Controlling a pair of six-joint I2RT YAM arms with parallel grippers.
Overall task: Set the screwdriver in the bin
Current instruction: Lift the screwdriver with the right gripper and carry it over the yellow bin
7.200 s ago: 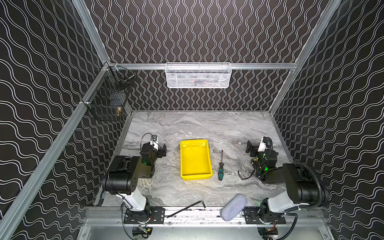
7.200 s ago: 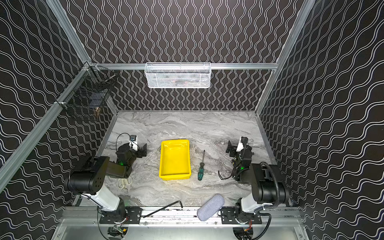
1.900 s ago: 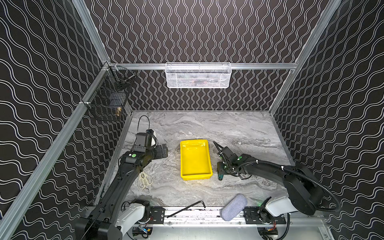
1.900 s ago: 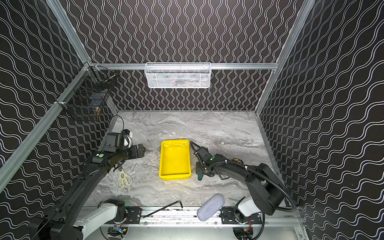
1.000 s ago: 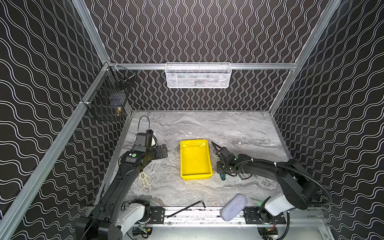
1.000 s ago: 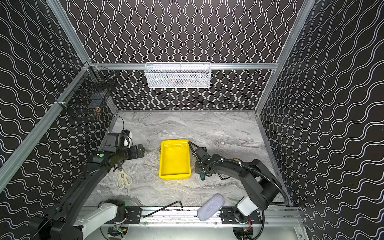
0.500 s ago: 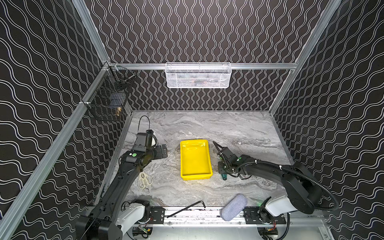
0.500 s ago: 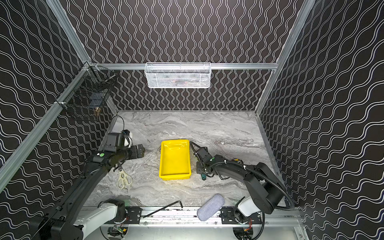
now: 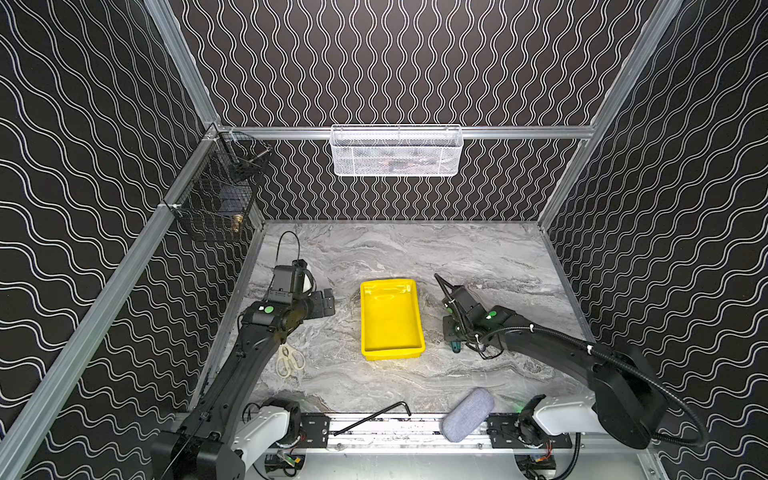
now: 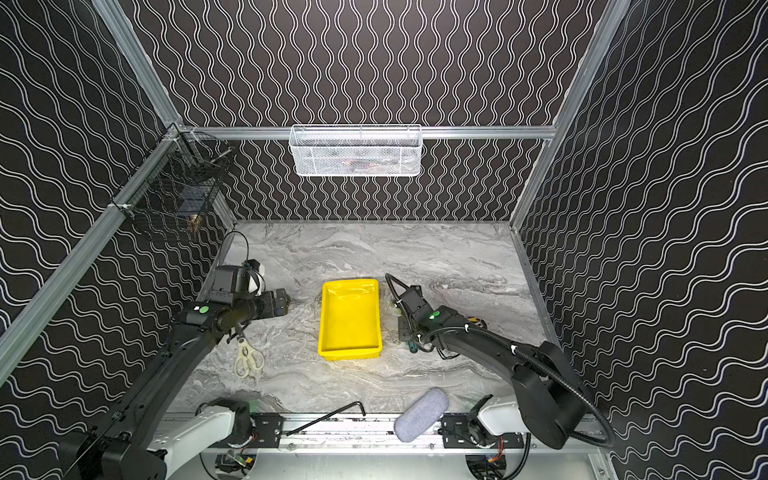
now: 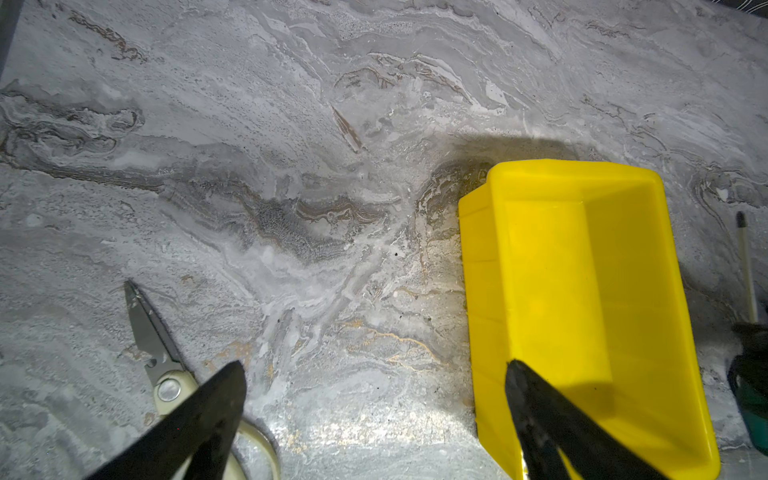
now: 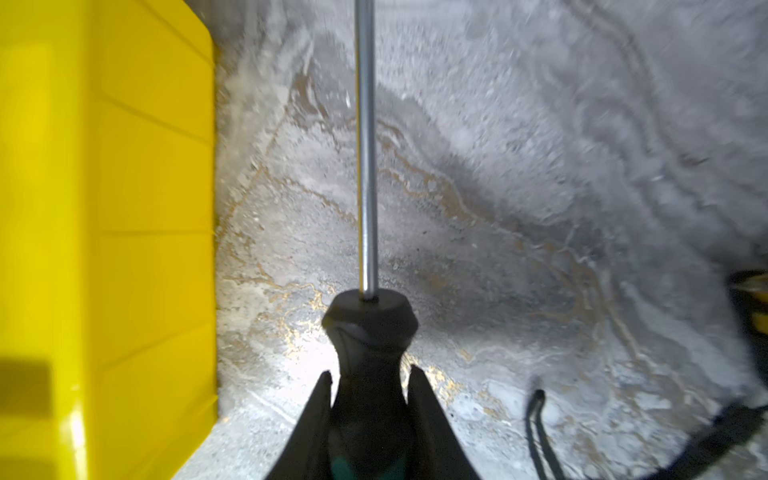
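The right gripper [image 12: 368, 380] has its two black fingers pressed against the dark neck of the screwdriver [image 12: 365, 166], clamped on its handle, with the thin metal shaft running forward beside the outer wall of the bin [image 12: 104, 208] and only the teal butt [image 9: 456, 347] showing under the arm in a top view. The left gripper [image 11: 374, 374] hangs with its fingers spread wide and nothing between them, above the marble table [image 11: 291, 124] between the white-handled scissors [image 11: 153, 345] and the bin. In both top views the yellow bin [image 9: 391, 355] [image 10: 349, 354] holds nothing, while the screwdriver sits just to its right, outside it
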